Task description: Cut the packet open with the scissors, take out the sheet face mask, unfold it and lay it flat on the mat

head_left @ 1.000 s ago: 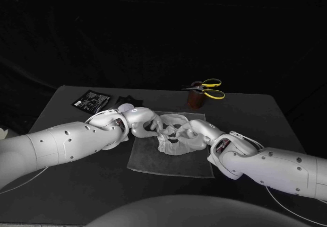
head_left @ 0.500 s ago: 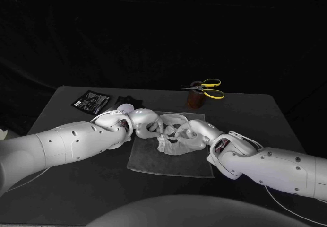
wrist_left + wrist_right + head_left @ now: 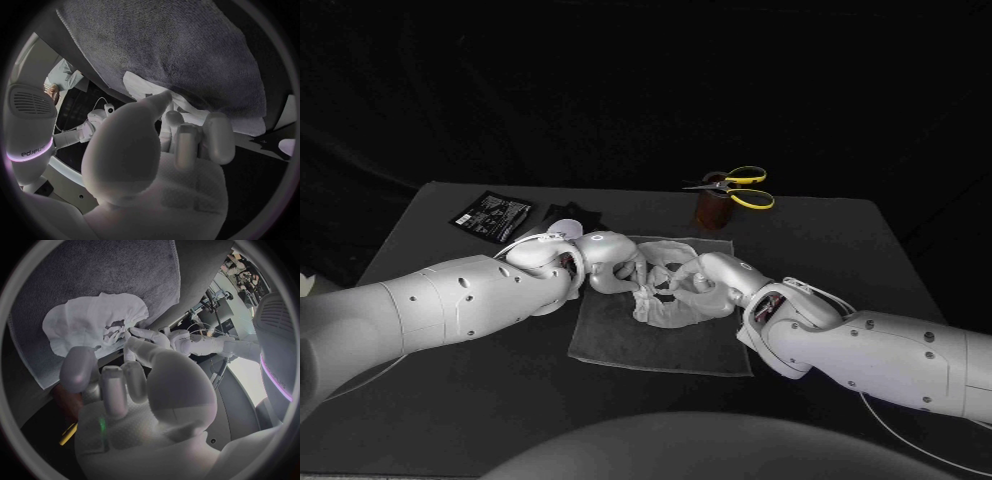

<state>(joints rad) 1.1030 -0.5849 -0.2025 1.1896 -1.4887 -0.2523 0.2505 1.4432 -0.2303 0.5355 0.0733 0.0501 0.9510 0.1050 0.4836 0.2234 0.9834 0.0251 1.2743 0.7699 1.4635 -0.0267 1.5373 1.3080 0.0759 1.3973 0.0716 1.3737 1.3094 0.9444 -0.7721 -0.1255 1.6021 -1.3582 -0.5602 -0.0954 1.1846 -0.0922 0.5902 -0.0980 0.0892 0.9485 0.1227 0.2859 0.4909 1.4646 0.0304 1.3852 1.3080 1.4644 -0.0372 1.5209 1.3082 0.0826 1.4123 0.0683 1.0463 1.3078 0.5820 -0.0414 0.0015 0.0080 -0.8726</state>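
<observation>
Pinching opposite edges of the crumpled face mask (image 3: 669, 296) on the mat's (image 3: 635, 345) far half with left robot hand (image 3: 606, 260) and right robot hand (image 3: 713, 272), draw apart slowly and evenly, then lower flat without tearing.

a robot lab or test studio: black table (image 3: 877, 240) against a black cloth backdrop (image 3: 646, 90)
</observation>
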